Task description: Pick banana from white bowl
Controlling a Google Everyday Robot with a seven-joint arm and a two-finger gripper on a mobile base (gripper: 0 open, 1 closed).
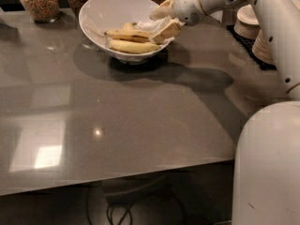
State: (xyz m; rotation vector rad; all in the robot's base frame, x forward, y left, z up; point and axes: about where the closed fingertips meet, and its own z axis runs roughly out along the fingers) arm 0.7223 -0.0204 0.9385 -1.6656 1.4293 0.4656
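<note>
**Camera view.** A large, deep, glossy white bowl [97, 14] stands at the far side of a grey tabletop [117, 125]. In it lies a curved yellow banana with brown streaks [125, 33], just behind a cleaner pale-yellow banana [133, 47]. A shorter fruit behind both is hard to make out. The white arm's two-finger gripper [165, 21] reaches over the bowl's right rim. Its tan fingers [161, 11] are spread and grasp nothing. Whether the lower finger touches the streaked banana's right end cannot be told. Grain-filled glass jars [40, 1] are cut off by the top edge.
</note>
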